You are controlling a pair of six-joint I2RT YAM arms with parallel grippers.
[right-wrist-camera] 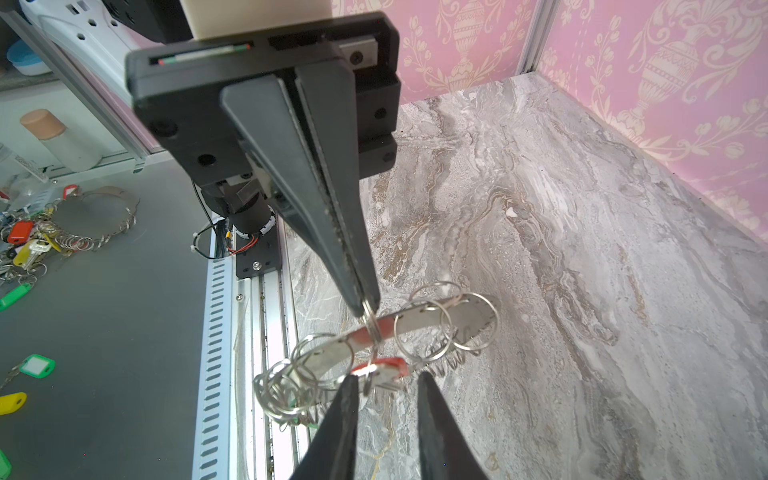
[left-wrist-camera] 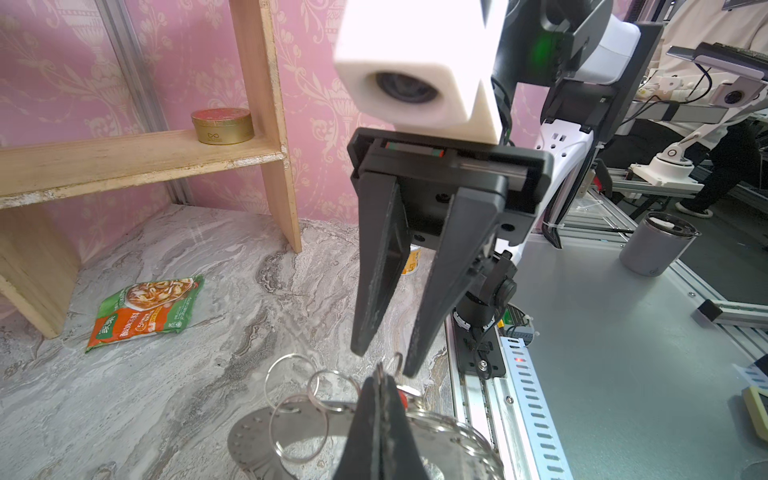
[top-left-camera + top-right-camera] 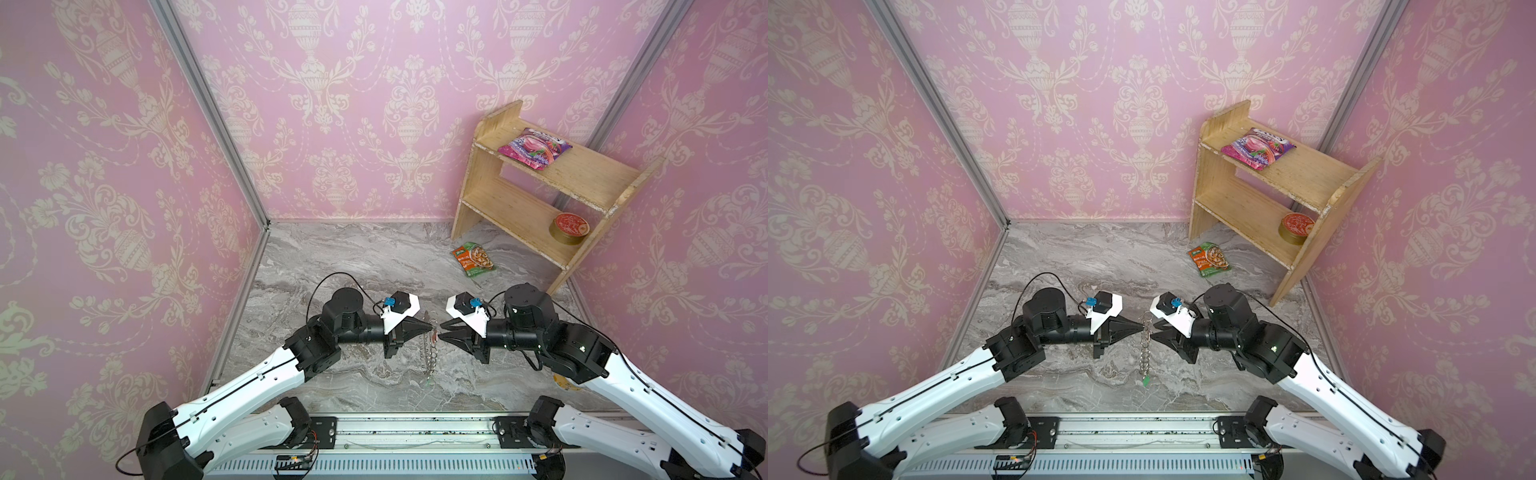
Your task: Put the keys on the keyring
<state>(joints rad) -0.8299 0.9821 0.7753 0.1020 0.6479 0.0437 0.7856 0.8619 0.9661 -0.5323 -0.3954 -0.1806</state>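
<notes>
The left pincer clamps the flat grey metal keyring, presumably steadying it upright; right pincer apart beside silvery red-tagged key

Food packet: white Chinese characters on a green badge at one corner and more on the orange band, too small to read with certainty.
Gold tin: a small looped emblem like an infinity sign on its side, with unreadable tiny print beneath.
Tin lid: pale print on red, not legible.
Pink packet: blurred white lettering along one edge.
</notes>
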